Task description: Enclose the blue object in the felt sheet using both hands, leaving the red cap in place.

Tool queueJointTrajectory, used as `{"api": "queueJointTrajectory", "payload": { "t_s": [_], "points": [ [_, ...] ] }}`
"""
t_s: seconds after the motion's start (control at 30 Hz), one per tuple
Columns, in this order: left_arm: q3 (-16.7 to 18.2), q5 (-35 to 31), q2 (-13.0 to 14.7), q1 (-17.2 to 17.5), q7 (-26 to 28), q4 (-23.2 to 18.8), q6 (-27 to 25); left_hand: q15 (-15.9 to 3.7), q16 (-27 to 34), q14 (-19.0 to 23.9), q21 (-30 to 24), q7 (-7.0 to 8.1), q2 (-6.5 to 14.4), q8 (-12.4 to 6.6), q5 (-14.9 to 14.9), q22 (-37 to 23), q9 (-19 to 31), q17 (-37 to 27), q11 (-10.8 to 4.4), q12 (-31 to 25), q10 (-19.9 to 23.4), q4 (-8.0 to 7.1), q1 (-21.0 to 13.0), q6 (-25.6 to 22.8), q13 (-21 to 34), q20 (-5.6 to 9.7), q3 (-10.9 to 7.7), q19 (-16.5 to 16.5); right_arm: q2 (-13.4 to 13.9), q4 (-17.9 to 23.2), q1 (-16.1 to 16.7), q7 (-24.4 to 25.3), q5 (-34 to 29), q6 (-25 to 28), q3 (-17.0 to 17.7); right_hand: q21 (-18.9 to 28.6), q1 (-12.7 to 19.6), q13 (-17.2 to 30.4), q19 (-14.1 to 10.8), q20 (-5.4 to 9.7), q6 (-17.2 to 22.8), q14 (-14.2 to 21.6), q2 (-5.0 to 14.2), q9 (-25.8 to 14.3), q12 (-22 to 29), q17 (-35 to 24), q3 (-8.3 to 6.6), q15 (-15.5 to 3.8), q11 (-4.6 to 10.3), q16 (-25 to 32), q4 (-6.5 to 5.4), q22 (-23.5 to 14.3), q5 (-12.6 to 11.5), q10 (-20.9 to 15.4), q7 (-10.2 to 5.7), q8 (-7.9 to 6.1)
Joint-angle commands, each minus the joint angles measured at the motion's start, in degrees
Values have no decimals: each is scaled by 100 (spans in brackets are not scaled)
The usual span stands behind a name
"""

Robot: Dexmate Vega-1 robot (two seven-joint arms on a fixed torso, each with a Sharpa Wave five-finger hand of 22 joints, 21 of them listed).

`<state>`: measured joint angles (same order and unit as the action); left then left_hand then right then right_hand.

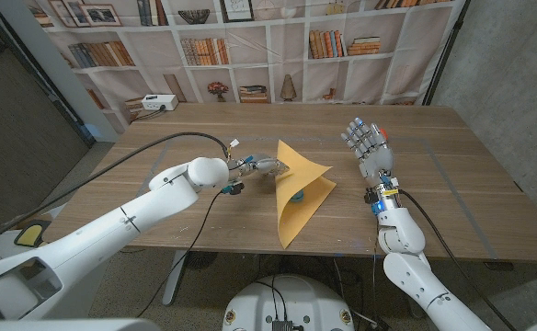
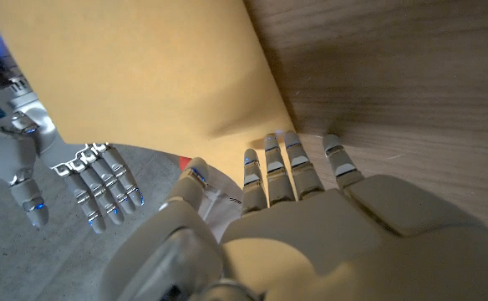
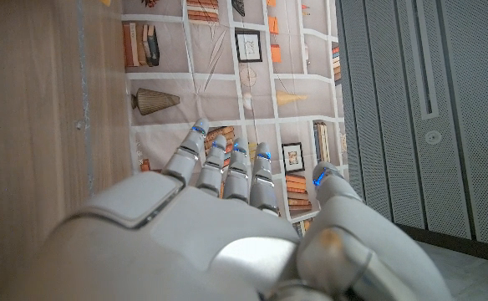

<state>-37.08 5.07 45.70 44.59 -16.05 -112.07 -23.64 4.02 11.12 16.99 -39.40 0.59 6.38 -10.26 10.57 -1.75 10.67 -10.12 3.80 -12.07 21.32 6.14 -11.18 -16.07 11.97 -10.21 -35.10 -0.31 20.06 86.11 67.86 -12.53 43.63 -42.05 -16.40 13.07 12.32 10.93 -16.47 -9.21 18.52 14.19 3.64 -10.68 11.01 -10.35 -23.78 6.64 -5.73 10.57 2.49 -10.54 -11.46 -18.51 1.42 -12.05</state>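
in the head view, the felt sheet [image 1: 298, 187] is seen near the middle of the wooden table [image 1: 452, 184], lifted into a tent shape. its long axis runs from the raised far corner down to a point near the table's front edge. a small part of the blue object [image 1: 297, 196] is seen under the raised fold. the left hand [image 1: 267, 167] is held at the sheet's left edge and grips it there. the right hand [image 1: 368, 147] is kept well apart to the right, upright, fingers spread, with nothing held.

in the left wrist view, the fingertips [image 2: 271, 159] are placed against the sheet's edge, and a small red piece [image 2: 184, 160] is seen beside the thumb; whether it is the cap cannot be told.

in the right wrist view, the right hand's fingers [image 3: 227, 167] are extended, grasping nothing, with the bookshelf backdrop [image 3: 252, 75] behind.
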Motion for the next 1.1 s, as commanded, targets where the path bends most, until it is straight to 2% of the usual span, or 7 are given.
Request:
{"api": "queueJointTrajectory", "payload": {
  "t_s": [0.03, 0.27, 0.33, 0.4, 0.63, 0.73, 1.1],
  "points": [
    [836, 1729, 161, 469, 283, 104, 838, 47, -3, -23, 46, -20, -65, -22, 25, -864, 7, -12, 10, 23, -87, 72, -43, 86, 19, -203, -11, 107, -5, 64, 154, 162, -17, 33, 52, -28, 32, 18, -12, -49, 9, -32, -29, 0, -10, -13, -9, 7, 8, 0, 47, -29, 7, 30, -39, 40],
    [1275, 2437, 153, 930, 464, 254, 1561, 109, -37, -147, 123, -40, -94, 19, 28, -870, 7, -25, 51, 63, -275, 123, -51, 324, 30, -204, -23, 54, -5, 135, 203, 283, -86, 90, 44, -33, 29, 19, -1, -42, 3, -39, -41, -1, -5, -16, 3, 15, -3, 7, 61, -30, 13, 31, -43, 48],
    [1403, 2575, 115, 1093, 530, 323, 1880, 139, -64, -310, 204, 12, -103, 40, 30, -875, 6, -37, 68, 92, -461, 138, -37, 544, 38, -205, -25, -45, -4, 155, 211, 318, -114, 106, 37, -34, 29, 19, 2, -42, 3, -44, -42, -2, -3, -16, 5, 19, -2, 7, 64, -30, 15, 29, -40, 50],
    [1555, 2731, 79, 1285, 574, 408, 2228, 143, -69, -415, 269, 64, -110, 35, 29, -878, 5, -43, -41, 128, -669, 149, -29, 671, 41, -205, -26, -122, -22, 190, 224, 397, -176, 128, 17, -37, 29, 19, 8, -37, -4, -43, -44, -2, -2, -17, 7, 22, -10, 9, 68, -30, 16, 28, -38, 54],
    [1883, 2809, -28, 1767, 932, 536, 3073, 153, -95, -751, 401, 123, -162, 35, 19, -888, 0, -42, -57, 149, -1072, 192, -16, 991, 45, -204, -6, -251, -41, 331, 219, 647, -436, 230, -75, -42, 29, 21, 21, -15, -12, -54, -47, -4, 1, -19, 15, 33, -7, 13, 82, -31, 21, 33, -42, 61],
    [2007, 2885, -153, 1951, 1042, 656, 3440, 154, -111, -986, 460, 254, -200, 36, 10, -893, -3, -39, -54, 153, -1318, 214, -9, 1182, 43, -203, 20, -283, -41, 401, 208, 803, -590, 304, -118, -43, 28, 21, 22, -9, -9, -54, -49, -4, 1, -19, 18, 30, 1, 16, 86, -32, 22, 35, -38, 62],
    [2255, 3192, -307, 2099, 695, 1279, 4267, 199, -110, -1459, 635, 440, -269, -8, -16, -894, -18, -31, -57, 134, -1743, 235, 10, 1404, 21, -153, 93, -466, -17, 707, 236, 1532, -1257, 597, -198, -41, 15, 22, 19, 28, -8, -60, -59, -7, 7, -23, 37, 21, -8, 26, 103, -33, 30, 37, -32, 68]
  ]
}}
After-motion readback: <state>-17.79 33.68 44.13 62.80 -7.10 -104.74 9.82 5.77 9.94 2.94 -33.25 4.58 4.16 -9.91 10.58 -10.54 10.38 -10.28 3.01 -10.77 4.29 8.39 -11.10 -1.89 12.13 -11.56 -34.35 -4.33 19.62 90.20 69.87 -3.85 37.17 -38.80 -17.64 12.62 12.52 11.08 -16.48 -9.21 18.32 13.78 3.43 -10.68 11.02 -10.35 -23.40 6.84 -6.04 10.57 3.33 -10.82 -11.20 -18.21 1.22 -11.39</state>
